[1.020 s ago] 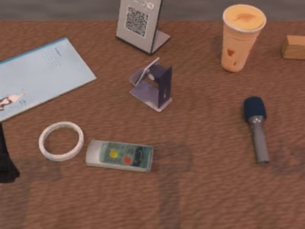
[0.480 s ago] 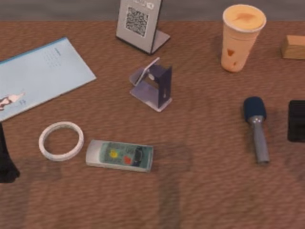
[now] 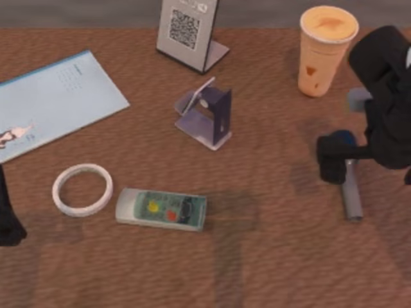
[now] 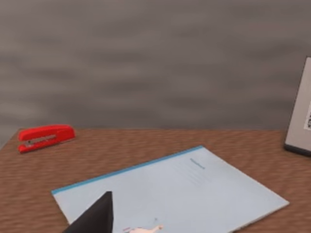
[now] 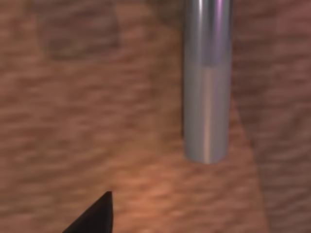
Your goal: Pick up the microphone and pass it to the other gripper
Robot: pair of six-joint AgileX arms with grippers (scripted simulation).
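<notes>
The microphone [image 3: 351, 196] lies on the brown table at the right, its grey handle pointing toward the front edge. Only a sliver of its dark blue head shows. My right gripper [image 3: 369, 168] hovers over the head end, open, with one black finger on each side of the microphone and nothing held. In the right wrist view the handle [image 5: 206, 97] lies on the wood beyond one black fingertip [image 5: 99, 216]. The other gripper, my left gripper [image 3: 8, 224], is parked at the table's left edge, with one fingertip [image 4: 99, 216] showing over the booklet.
An orange cup [image 3: 324, 51] stands just behind the right arm. A QR sign [image 3: 189, 29] and a purple phone stand [image 3: 207, 115] are at centre back. A remote [image 3: 162, 210], a white ring [image 3: 82, 189] and a blue booklet [image 3: 51, 102] lie left. A red stapler [image 4: 45, 137] sits beyond the booklet.
My right arm has swung in from the right edge and now hangs over the microphone, covering most of its blue head. The microphone and the left arm have not moved.
</notes>
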